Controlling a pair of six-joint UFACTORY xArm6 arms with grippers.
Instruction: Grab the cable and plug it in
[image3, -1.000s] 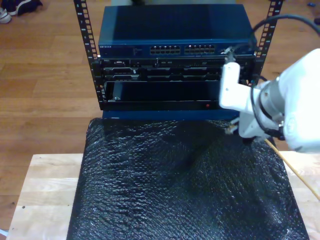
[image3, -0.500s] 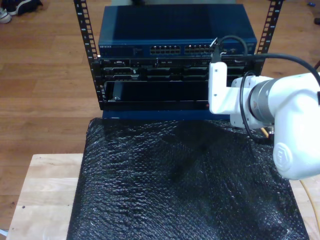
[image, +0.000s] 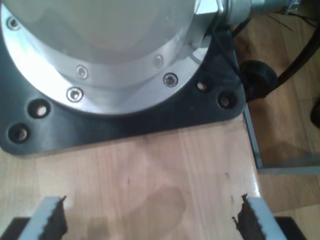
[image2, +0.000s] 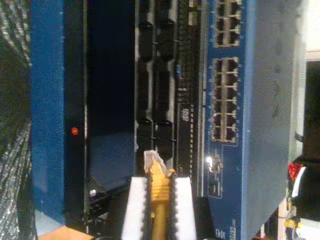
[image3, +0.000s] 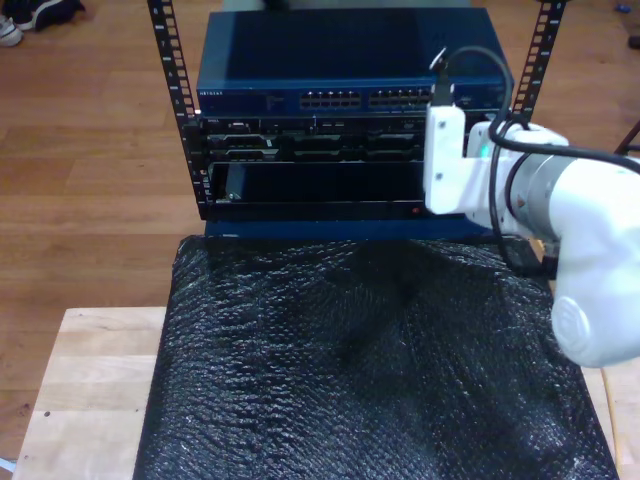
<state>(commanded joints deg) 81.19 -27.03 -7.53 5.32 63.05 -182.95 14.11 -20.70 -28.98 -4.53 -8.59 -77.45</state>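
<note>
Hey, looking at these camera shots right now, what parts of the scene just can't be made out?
- Exterior view: the arm's white body hides my second gripper's fingers and the cable.
- Second wrist view: the cable runs off the frame edge; its plug is blurry, latch unreadable.
- Second wrist view: the switch port labels are too small.

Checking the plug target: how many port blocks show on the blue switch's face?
2 on the blue switch: first block mid-face, second block toward the exterior view's right, next to the arm, which may hide more.
</note>
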